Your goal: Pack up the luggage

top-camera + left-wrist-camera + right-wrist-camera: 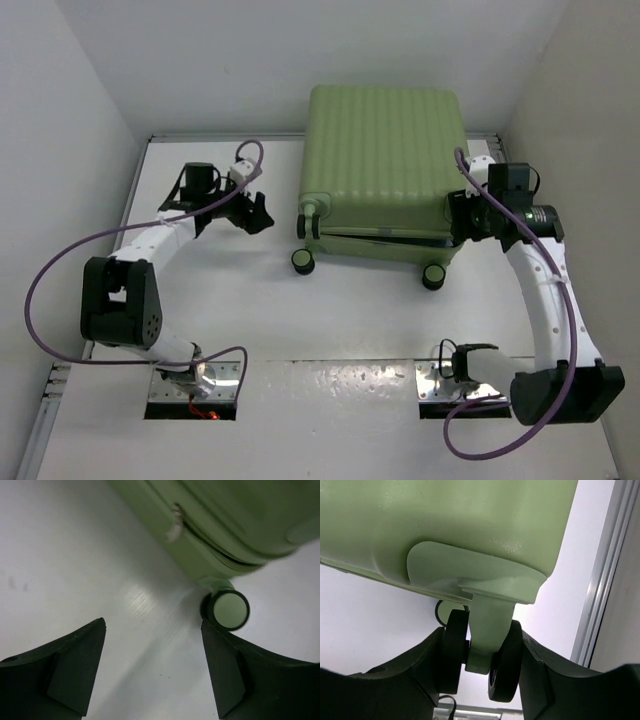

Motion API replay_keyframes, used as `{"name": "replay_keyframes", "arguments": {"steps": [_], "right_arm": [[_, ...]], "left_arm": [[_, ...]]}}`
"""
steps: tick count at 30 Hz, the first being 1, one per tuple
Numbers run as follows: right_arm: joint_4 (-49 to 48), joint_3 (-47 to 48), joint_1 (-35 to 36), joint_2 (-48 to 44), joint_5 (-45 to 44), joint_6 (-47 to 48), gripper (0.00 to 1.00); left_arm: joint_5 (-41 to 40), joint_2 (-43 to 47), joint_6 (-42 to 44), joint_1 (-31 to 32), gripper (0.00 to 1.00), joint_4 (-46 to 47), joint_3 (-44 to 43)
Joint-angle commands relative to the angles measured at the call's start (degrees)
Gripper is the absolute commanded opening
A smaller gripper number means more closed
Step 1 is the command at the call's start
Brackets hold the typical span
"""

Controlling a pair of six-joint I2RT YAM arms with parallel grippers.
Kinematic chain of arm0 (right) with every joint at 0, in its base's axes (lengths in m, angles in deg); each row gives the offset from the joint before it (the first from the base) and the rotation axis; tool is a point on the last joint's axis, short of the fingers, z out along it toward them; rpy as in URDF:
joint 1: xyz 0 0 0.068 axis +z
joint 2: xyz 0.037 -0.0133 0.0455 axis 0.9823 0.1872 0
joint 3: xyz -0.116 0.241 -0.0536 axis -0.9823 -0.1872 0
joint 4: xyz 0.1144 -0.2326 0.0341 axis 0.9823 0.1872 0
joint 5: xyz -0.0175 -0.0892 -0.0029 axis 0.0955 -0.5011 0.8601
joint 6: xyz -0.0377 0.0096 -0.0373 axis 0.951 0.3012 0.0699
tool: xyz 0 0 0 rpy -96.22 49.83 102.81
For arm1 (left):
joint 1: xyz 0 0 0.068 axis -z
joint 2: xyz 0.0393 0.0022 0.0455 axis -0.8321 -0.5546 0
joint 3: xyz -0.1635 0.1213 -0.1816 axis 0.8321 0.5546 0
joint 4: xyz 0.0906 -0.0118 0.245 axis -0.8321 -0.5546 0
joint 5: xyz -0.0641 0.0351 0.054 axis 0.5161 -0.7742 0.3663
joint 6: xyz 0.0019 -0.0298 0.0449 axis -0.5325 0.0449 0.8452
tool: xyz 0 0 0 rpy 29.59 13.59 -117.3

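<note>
Found the luggage (385,150) lying flat at the far middle-right of the bench (230,300), shells folded together, wheels toward the arms. Spotted a dark gap along the seam near the left corner in the left wrist view; probably not zipped, couldn't confirm. Read the left gripper (152,667) as jaws spread wide and holding nothing, hanging over bare bench just beside the near-left wheel (230,610), one jaw close to it. Read the right gripper (463,215) as jaws clamped either side of a twin caster (482,645) at the right end of the case, both discs apparently touching the jaws. Flagged risks from there: losing the grip through caster swivel under any pull or lift; pivoting the whole case on the bench instead of moving it squarely; springing the seam open if unlatched; snagging the left jaw on that wheel if advanced blind.
</note>
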Motion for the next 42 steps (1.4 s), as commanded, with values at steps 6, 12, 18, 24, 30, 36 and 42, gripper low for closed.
{"name": "replay_keyframes", "arguments": {"steps": [6,12,18,24,30,36,42], "right_arm": [[1.9,0.9,-2.8,4.3,2.8,6.1,0.0],[3.1,-0.3,-5.9,5.8,0.6,6.7,0.0],[3.5,-0.1,-7.3,6.4,-1.4,7.4,0.0],[4.3,0.5,-7.5,6.4,-2.0,7.5,0.0],[4.8,1.4,-7.6,7.0,-2.3,7.6,0.0],[4.8,1.8,-7.6,7.6,-2.3,7.6,0.0],[4.8,1.5,-7.6,7.8,-2.3,7.4,0.0]], "left_arm": [[23.4,-10.1,23.0,0.1,0.76,2.7,-2.2],[23.1,-15.5,26.7,1.3,0.72,8.2,-4.5],[20.5,-16.9,15.5,1.9,0.63,31.0,0.3],[24.3,-20.3,14.4,4.3,0.51,32.7,-1.8],[32.4,-24.9,28.3,6.0,0.53,14.0,-9.6],[33.5,-26.1,28.8,6.0,0.57,15.2,-11.0],[32.4,-25.5,23.7,7.1,0.57,23.4,-9.2]]}}
